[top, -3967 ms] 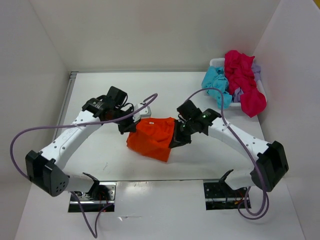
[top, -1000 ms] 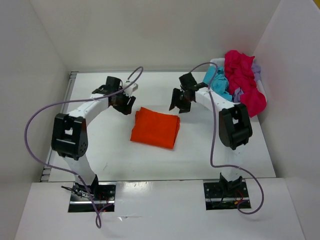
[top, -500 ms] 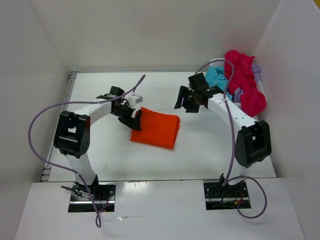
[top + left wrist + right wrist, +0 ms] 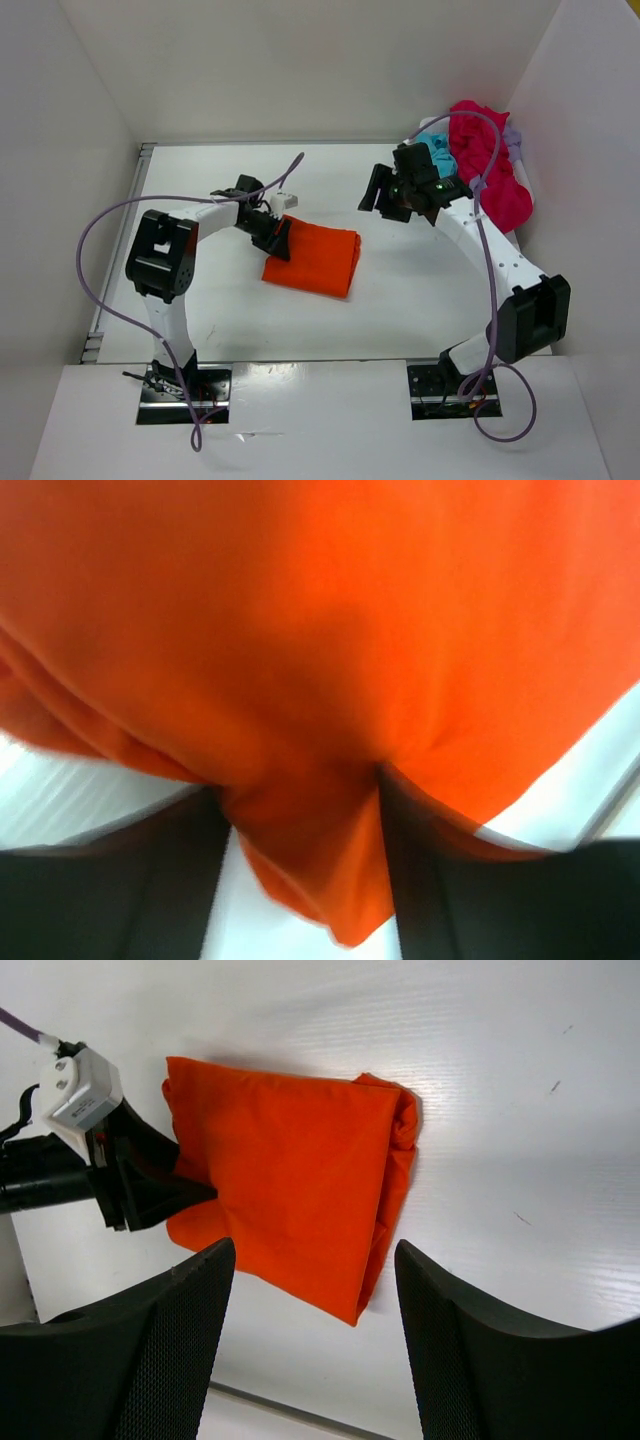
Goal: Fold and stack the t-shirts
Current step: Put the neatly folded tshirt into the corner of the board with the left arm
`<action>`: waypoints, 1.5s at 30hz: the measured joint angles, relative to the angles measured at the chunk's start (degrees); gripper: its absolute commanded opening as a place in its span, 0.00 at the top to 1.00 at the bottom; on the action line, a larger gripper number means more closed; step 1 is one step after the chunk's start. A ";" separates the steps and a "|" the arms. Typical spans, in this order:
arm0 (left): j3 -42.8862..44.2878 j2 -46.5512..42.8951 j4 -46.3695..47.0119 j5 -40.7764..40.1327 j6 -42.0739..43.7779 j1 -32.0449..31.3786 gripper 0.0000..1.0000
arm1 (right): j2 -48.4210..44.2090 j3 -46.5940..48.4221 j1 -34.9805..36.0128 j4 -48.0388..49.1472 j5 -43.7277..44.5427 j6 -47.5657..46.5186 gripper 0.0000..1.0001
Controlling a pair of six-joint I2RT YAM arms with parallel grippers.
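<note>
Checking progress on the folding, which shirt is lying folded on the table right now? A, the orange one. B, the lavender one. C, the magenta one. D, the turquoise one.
A: the orange t-shirt lies folded flat on the table, while the turquoise t-shirt, magenta t-shirt and lavender t-shirt sit heaped at the far right.

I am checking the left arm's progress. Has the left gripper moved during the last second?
Yes. The left gripper went from the bare table beyond the orange shirt down onto the shirt's left edge.
</note>
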 measured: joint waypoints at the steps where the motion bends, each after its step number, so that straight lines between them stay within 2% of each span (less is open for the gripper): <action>1: 0.57 0.90 0.22 0.59 -0.17 -0.04 0.59 | -0.13 0.00 0.00 -0.39 0.31 0.02 0.30; 3: 1.01 2.43 0.46 1.88 -0.42 -0.09 0.77 | -0.42 0.00 0.00 -1.38 1.09 0.07 0.30; 4: 1.03 2.84 0.44 2.51 -0.74 -0.11 0.97 | -0.50 0.00 0.00 -1.75 1.36 0.07 0.30; 5: 1.01 3.17 0.33 3.02 -1.01 -0.11 1.00 | -0.76 0.00 0.00 -2.12 1.64 0.09 0.30; 12: 2.10 3.54 -1.70 3.26 -1.18 1.18 1.00 | -2.89 0.00 0.00 -3.78 3.28 0.20 0.30; 15: 4.20 4.04 -4.24 0.83 -0.61 5.18 1.00 | -2.99 0.02 0.00 -4.48 4.11 0.17 0.30; 18: 7.28 4.44 -5.53 -3.69 1.64 11.80 1.00 | -2.99 0.61 0.00 -6.14 5.07 -0.17 0.30; 24: 17.59 9.51 -5.42 -13.20 6.64 23.37 1.00 | -2.78 3.37 0.00 -9.60 8.00 -2.01 0.30; 32: 34.36 19.82 -2.78 -23.12 12.48 28.61 1.00 | -0.13 6.97 0.00 -15.13 11.85 -5.01 0.30; 36: 46.84 27.45 -3.23 -25.40 13.49 30.91 1.00 | 0.22 7.04 0.00 -17.57 12.63 -6.80 0.30; 40: 65.00 37.70 -6.29 -26.75 13.57 33.90 1.00 | -0.70 6.03 0.00 -18.60 12.92 -8.96 0.30; 45: 92.85 53.22 -13.81 -28.13 13.57 36.68 1.00 | -3.21 4.13 0.00 -19.65 13.07 -10.73 0.30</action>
